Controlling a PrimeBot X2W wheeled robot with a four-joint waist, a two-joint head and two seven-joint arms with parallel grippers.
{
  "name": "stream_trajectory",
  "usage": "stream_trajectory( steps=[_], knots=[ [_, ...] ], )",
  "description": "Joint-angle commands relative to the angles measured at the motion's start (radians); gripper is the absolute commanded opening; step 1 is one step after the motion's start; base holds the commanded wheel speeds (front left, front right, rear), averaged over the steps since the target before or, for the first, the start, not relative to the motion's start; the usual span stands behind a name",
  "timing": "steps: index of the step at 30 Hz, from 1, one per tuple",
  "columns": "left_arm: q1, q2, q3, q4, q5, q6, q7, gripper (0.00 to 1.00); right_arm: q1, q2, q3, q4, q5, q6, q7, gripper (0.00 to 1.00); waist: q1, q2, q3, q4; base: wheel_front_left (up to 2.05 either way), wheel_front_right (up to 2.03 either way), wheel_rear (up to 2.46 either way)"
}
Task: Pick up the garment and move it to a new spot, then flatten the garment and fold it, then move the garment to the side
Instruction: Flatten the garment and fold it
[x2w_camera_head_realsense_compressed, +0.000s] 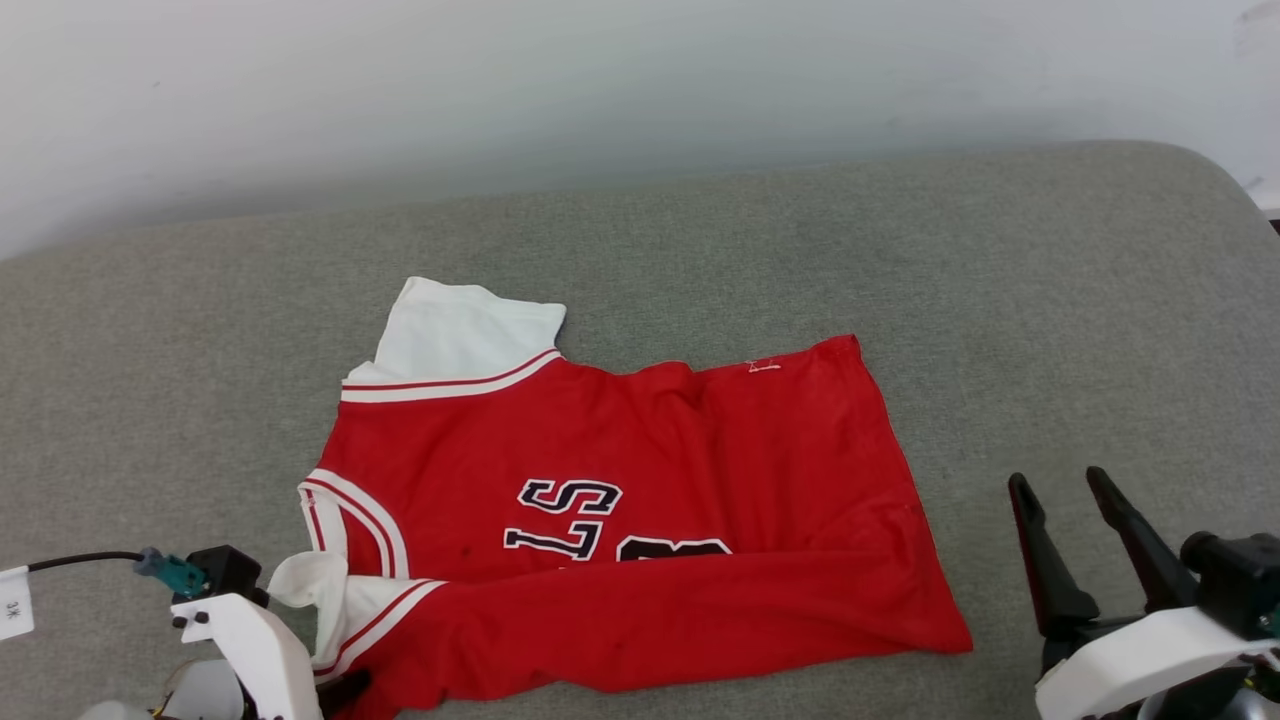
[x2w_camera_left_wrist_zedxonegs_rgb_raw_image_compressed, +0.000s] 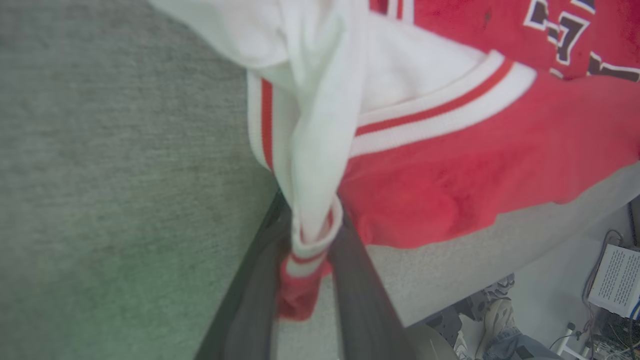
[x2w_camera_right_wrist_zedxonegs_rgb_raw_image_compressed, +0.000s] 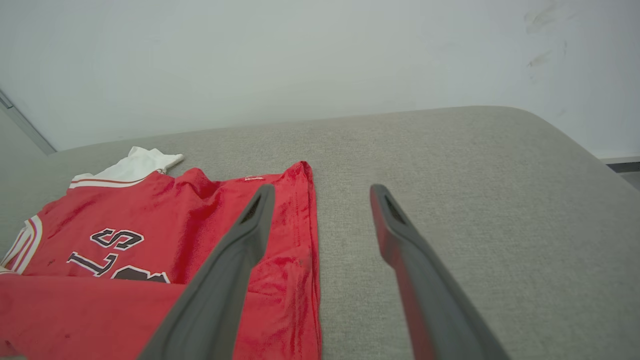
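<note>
There is one red shirt (x2w_camera_head_realsense_compressed: 650, 470) on one grey bench (x2w_camera_head_realsense_compressed: 1000, 300). There are two grippers: one left gripper (x2w_camera_left_wrist_zedxonegs_rgb_raw_image_compressed: 310, 220) and one right gripper (x2w_camera_head_realsense_compressed: 1058, 488).

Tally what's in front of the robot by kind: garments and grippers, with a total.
Garments: 1, the red jersey, lying partly folded, near edge lapped over its lettering.
Grippers: 2, the left gripper shut on the jersey's white sleeve; the right gripper open, holding nothing.
Total: 3
</note>
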Motion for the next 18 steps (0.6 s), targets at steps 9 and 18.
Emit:
stream_trajectory(
  steps=[9, 18],
  knots=[
    [-0.024, -0.023, -0.029, 0.023, 0.035, -0.034, -0.081, 0.00, -0.023, -0.070, -0.086, 0.050, 0.127, 0.000, 0.309, 1.00, 0.0001, 0.0000, -0.034, 0.047, 0.00, 0.00, 0.00],
    [-0.047, 0.027, -0.030, -0.186, 0.085, -0.005, -0.080, 0.00, -0.088, -0.083, -0.104, 0.107, 0.203, 0.000, 0.777, 1.00, 0.0001, 0.0000, 0.028, 0.121, 0.00, 0.00, 0.00]
  ],
)
